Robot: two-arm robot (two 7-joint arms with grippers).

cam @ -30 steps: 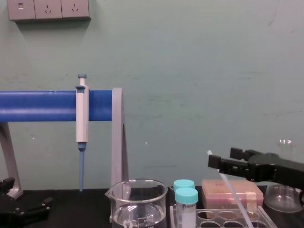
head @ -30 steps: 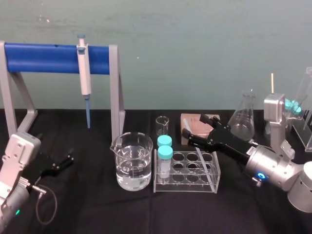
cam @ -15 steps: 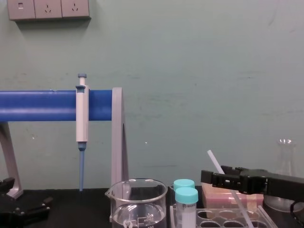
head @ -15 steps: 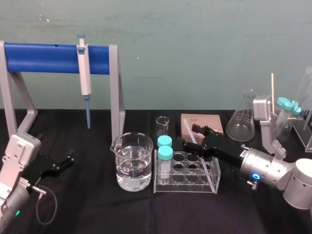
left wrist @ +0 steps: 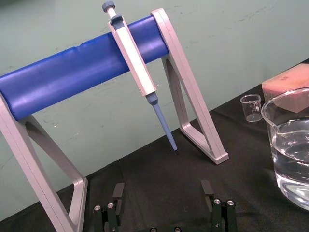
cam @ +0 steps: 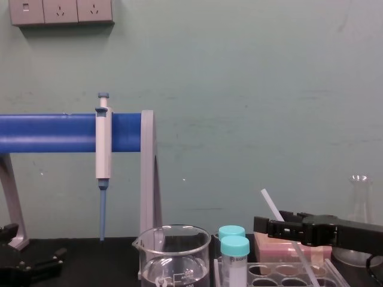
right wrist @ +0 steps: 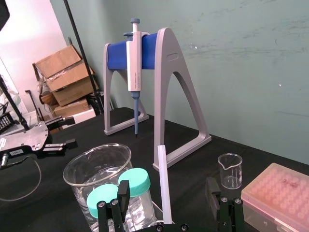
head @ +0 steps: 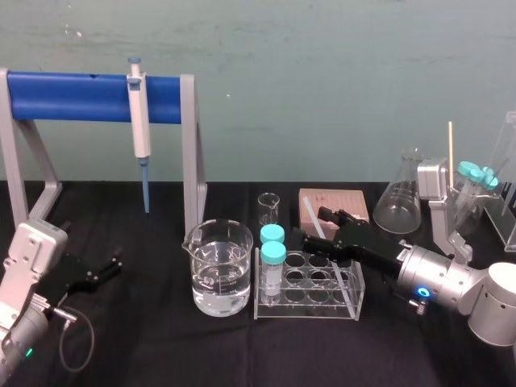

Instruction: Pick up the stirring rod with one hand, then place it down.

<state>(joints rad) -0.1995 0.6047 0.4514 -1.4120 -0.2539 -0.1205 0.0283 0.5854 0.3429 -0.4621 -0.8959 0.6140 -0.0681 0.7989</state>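
Black surface, rt side: right claw (head: pixel 318 228) is hanging open, fingers spread, stirring rod (right wrist: pixel 162 183) leaning loose betw. them over test-tube rack (head: pixel 306 310). Claw is sitting lower vs 1 s ago, so grasping looks about to start. Left claw (head: pixel 105 268) is idling open, far left.

I counted one stirring rod (right wrist: pixel 163 183), one pipette (head: pixel 139 121), one flask (head: pixel 401 197), one pink box (right wrist: pixel 282 191), one large beaker (head: pixel 218 270) and one small beaker (head: pixel 268 208). Two teal-capped tubes (head: pixel 272 266) stood in the clear rack (head: pixel 302 310); two more teal caps (head: pixel 468 168) showed near the desk's right edge.
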